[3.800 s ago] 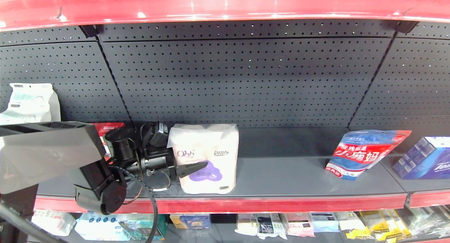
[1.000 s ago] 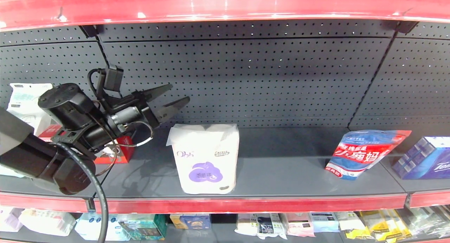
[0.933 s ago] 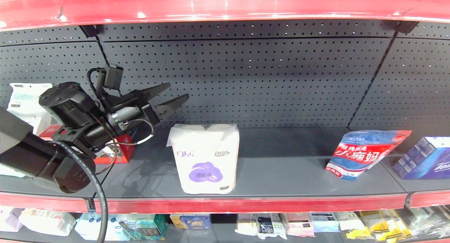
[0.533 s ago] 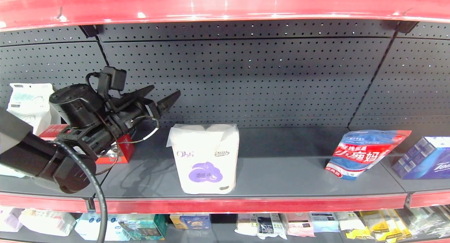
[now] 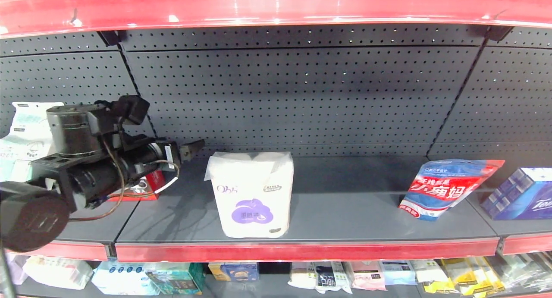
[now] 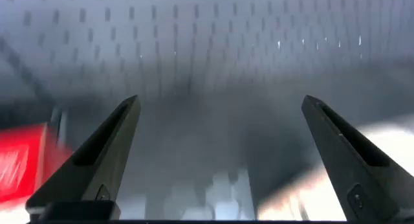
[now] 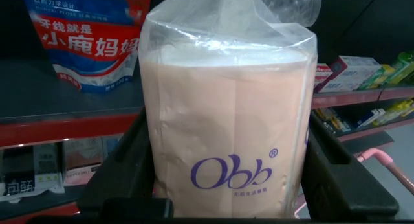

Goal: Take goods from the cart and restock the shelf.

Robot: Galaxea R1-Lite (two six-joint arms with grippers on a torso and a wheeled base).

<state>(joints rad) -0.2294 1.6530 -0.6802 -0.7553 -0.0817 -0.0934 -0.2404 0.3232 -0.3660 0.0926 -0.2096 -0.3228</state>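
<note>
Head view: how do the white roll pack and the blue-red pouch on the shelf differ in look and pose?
The white roll pack stands upright; the blue-red pouch is tilted. The roll pack is blocky, white with a purple mark; the pouch is flat, blue with a red band. Both rest on the grey shelf, apart.

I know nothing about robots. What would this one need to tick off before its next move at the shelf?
1. Left hand open and empty: ok.
2. White roll pack upright on the shelf: ok.
3. Left hand apart from that pack: ok, a gap shows in the head view.
4. Right hand gripping the second roll pack on both sides: ok.
5. Bare shelf between the white roll pack and the blue-and-red pouch: ok.
6. How far the right hand is from that bare spot: cannot tell.
</note>
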